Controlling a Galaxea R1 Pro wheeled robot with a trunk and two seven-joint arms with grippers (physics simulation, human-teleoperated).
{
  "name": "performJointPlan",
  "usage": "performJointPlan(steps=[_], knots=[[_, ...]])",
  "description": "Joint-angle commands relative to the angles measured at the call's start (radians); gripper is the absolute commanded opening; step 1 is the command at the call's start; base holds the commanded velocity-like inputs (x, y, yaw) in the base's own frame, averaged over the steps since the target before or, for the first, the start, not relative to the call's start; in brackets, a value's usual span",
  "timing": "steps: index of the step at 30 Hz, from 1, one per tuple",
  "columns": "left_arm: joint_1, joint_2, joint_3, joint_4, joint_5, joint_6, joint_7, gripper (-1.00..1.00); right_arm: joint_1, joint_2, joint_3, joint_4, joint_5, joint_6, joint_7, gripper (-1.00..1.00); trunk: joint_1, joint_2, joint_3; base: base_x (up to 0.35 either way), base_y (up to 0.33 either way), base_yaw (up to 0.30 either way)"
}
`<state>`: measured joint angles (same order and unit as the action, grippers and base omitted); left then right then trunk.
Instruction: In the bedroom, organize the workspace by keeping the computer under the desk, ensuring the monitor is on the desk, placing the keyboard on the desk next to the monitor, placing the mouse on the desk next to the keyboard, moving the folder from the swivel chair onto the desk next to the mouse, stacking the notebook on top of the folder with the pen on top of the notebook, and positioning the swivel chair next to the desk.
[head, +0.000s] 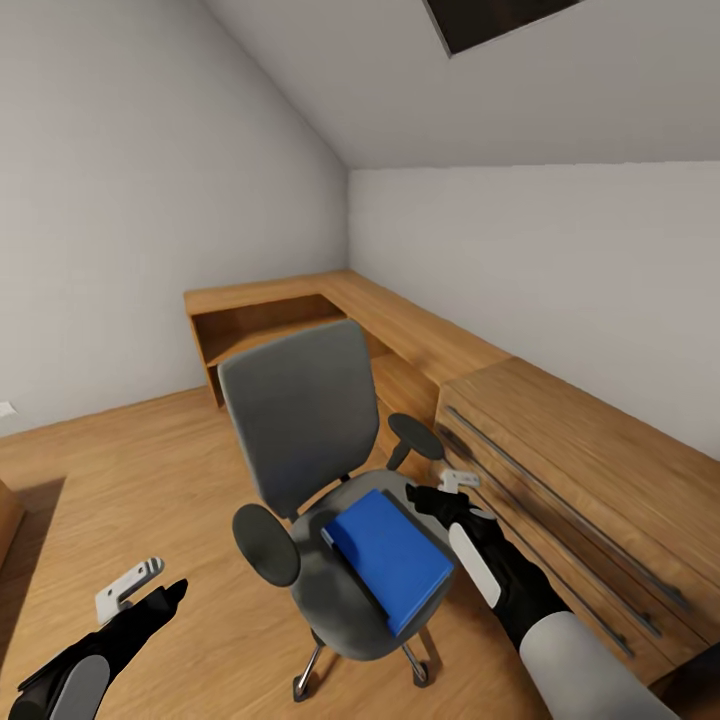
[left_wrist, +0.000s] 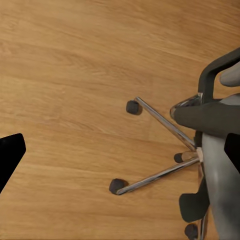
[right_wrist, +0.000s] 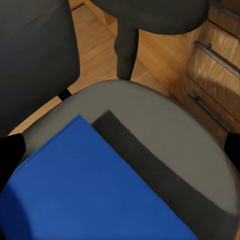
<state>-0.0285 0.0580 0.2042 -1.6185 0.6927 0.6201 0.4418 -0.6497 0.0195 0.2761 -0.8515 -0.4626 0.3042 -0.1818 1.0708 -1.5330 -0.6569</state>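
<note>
no text, label, brand, number or sign can be read in any view: the blue folder (head: 392, 563) has a plain cover, the swivel chair (head: 300, 410) carries no mark, and the wooden chest (head: 590, 490) with bar handles shows bare wood fronts

attic bedroom, sloped ceiling (head: 420, 90), wooden chest (head: 570, 480), swivel chair (head: 300, 420)

one swivel chair (head: 320, 470), one folder (head: 390, 555)
</note>
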Motion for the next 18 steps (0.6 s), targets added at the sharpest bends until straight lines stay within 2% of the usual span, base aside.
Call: performJointPlan(steps=[1, 18], knots=[[-0.001, 0.000, 0.000, -0.001, 0.010, 0.003, 0.009, 1.00, -0.001, -0.001, 0.003, -0.002, -0.011, 0.003, -0.009, 1.00, 0.004, -0.008, -0.004, 0.000, 0.000, 0.000], [-0.001, 0.001, 0.007, -0.001, 0.010, 0.003, 0.009, 1.00, -0.001, 0.002, -0.002, 0.058, -0.013, 0.001, -0.008, 1.00, 0.069, -0.127, -0.057, 0.000, 0.000, 0.000]])
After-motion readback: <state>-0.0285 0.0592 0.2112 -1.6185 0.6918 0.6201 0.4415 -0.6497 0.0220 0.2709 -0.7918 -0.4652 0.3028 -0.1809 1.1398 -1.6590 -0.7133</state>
